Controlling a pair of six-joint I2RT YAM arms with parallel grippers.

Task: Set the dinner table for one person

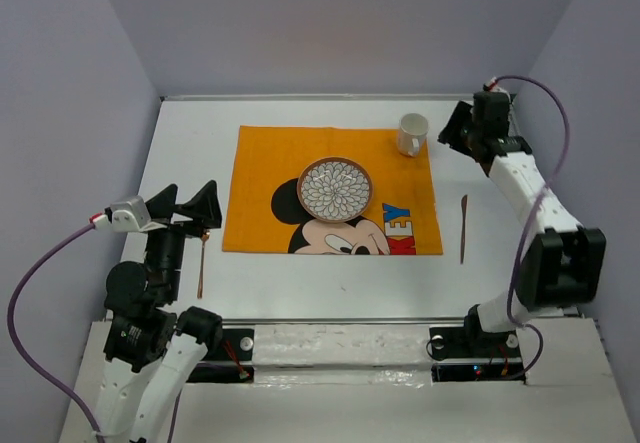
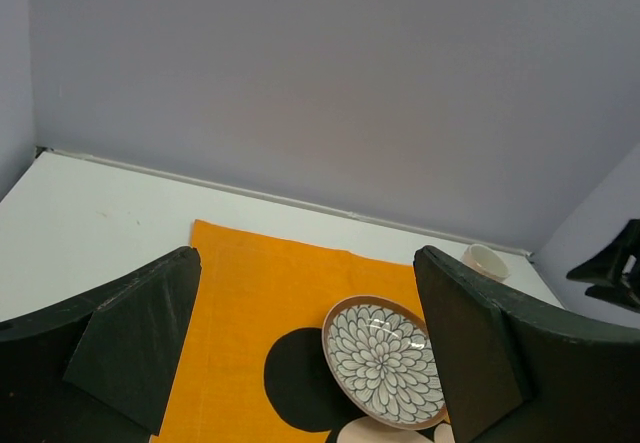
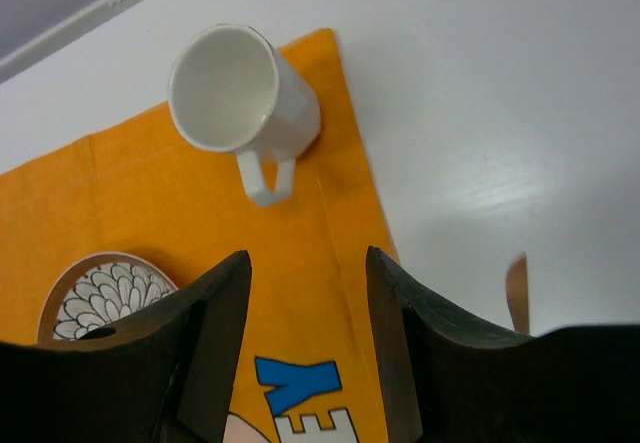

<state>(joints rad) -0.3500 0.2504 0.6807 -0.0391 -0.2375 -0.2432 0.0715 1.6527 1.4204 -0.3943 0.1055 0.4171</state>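
The dinner table (image 1: 190, 138) carries an orange cartoon-mouse placemat (image 1: 262, 178). A patterned plate (image 1: 334, 189) sits at the mat's centre and also shows in the left wrist view, plate (image 2: 385, 361). A white mug (image 1: 412, 133) stands upright on the mat's far right corner, its handle toward my right gripper (image 1: 452, 129). In the right wrist view that gripper (image 3: 308, 273) is open and empty, a short way back from the mug (image 3: 240, 98). My left gripper (image 1: 190, 203) hovers wide open and empty at the mat's left edge, left gripper (image 2: 305, 263).
A thin brown utensil (image 1: 463, 228) lies on the table right of the mat, its tip seen as utensil (image 3: 515, 291). Another brown utensil (image 1: 201, 265) lies left of the mat, under my left arm. Lavender-grey walls (image 1: 70, 113) bound the table.
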